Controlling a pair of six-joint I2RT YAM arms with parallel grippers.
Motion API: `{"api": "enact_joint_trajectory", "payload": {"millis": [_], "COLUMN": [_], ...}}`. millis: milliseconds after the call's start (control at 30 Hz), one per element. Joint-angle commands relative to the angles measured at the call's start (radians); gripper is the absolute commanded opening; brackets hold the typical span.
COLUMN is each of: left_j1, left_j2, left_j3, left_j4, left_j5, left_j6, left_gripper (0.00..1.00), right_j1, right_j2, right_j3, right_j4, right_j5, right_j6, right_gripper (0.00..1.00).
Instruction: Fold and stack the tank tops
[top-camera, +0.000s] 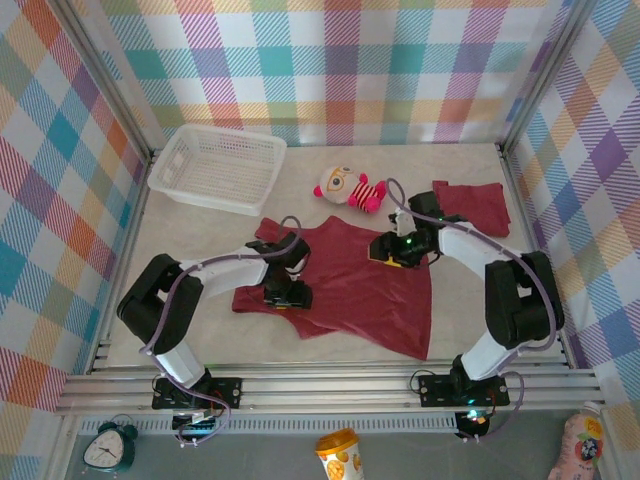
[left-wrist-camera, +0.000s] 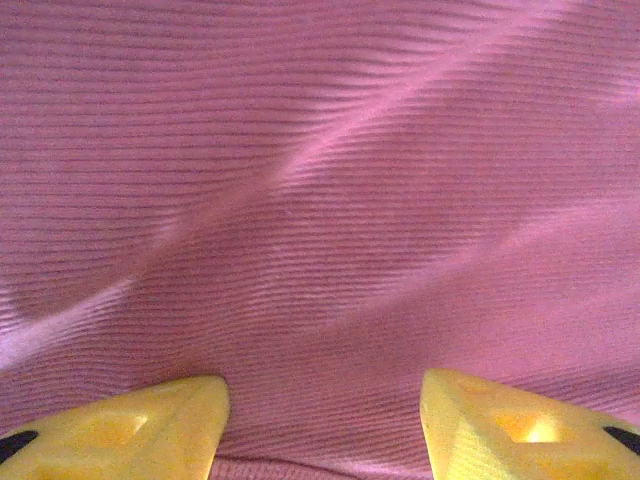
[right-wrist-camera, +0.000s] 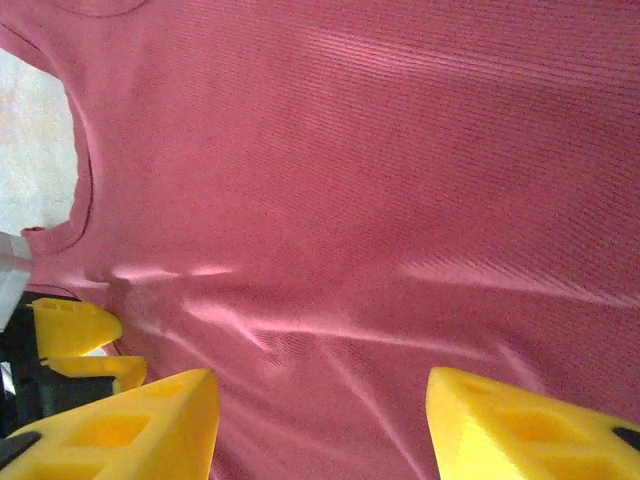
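Across the middle of the pale beige tabletop (top-camera: 210, 235) you have the biggest item: a plain dark maroon tank top (top-camera: 350, 300) of ribbed cloth, sleeveless. It is spread open and mostly flat, with its straps toward the left and its wide hem toward the near right. Low wrinkles run across it in both wrist views, and the right wrist view shows the curved neckline edge with bare table beside it. At the far left sits a white rectangular plastic basket (top-camera: 200, 197) with slotted walls, well apart from the cloth. At the far right lies the second tank top (top-camera: 472, 207), the same maroon and taking up far less room. It looks folded, though from above you cannot be sure. Between the basket and that second top, just beyond the spread one, lies a small red-and-pink striped plush doll (top-camera: 350, 187) with a white face. Your left gripper (top-camera: 288, 293) is low over the strap end of the spread top, its yellow fingers (left-wrist-camera: 130, 430) apart and nothing pinched between them. Your right gripper (top-camera: 392, 250) is over the far right part of the same top, its fingers (right-wrist-camera: 120, 420) likewise parted, with smooth cloth lying in the gap.
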Motion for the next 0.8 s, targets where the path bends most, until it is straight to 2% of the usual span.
{"api": "enact_joint_trajectory", "payload": {"millis": [0,233,300,367,500,600,767], "left_j1": [0.031,0.072,0.093,0.097,0.071,0.050,0.065], "left_j2": [-0.021,-0.181,-0.226,-0.258,-0.298,-0.255,-0.106], "left_j3": [-0.064,-0.122,-0.127,-0.125,-0.139,-0.138,-0.105], "left_j4": [-0.029,-0.198,-0.218,-0.217,-0.110,-0.066,-0.089], "left_j5": [-0.059,-0.187,-0.191,-0.169,-0.002,0.001,-0.065], "left_j6": [-0.057,-0.095,-0.093,-0.100,-0.164,-0.159,-0.067], "left_gripper": [0.56,0.56,0.56,0.57,0.59,0.58,0.56], "right_j1": [0.039,0.140,0.158,0.160,0.156,0.138,0.064], "right_j2": [0.052,0.200,0.223,0.238,0.228,0.221,0.228], "right_j3": [0.021,0.106,0.124,0.136,0.137,0.128,0.112], "right_j4": [0.044,0.049,0.044,0.022,-0.043,-0.074,-0.094], "right_j5": [0.001,0.006,0.018,0.043,0.141,0.186,0.214], "right_j6": [0.016,-0.042,-0.058,-0.075,-0.122,-0.140,-0.170], "right_gripper": [0.57,0.57,0.57,0.58,0.59,0.61,0.64]}}
